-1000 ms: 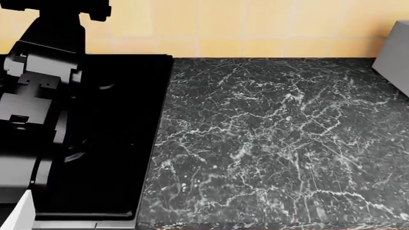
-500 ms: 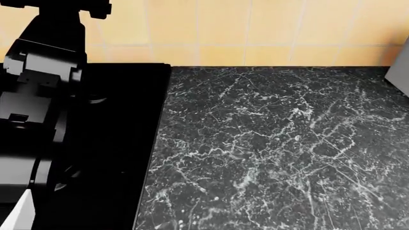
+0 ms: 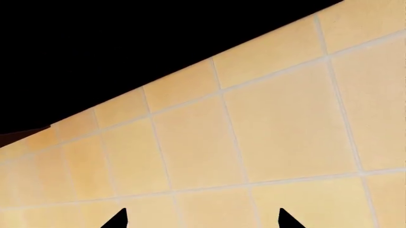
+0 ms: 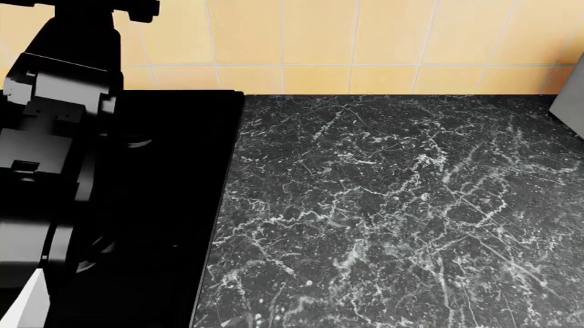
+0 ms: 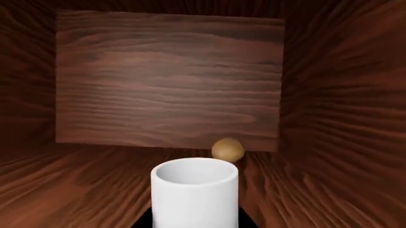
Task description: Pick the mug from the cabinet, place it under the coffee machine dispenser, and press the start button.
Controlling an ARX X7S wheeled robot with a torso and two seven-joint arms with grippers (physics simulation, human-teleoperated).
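The white mug (image 5: 195, 190) stands inside the brown wooden cabinet (image 5: 168, 80), seen only in the right wrist view. My right gripper (image 5: 195, 223) is shut on it, with a dark finger tight against each side of its lower wall. The mug's handle is hidden. My left gripper (image 3: 201, 221) is open with nothing between its fingertips (image 3: 119, 220), and faces the beige tiled wall (image 3: 273, 133). My left arm (image 4: 55, 137) fills the left of the head view. The coffee machine dispenser and its start button are out of view.
A small tan ball (image 5: 227, 149) lies behind the mug near the cabinet's back wall. Below, a black cooktop (image 4: 174, 205) adjoins the dark marble counter (image 4: 392, 219). A grey object's corner (image 4: 571, 97) pokes in at the counter's far right.
The head view has shifted: more tiled wall shows, the counter's back edge sits lower, and the grey object has slid toward the right edge. The left arm looks unmoved.
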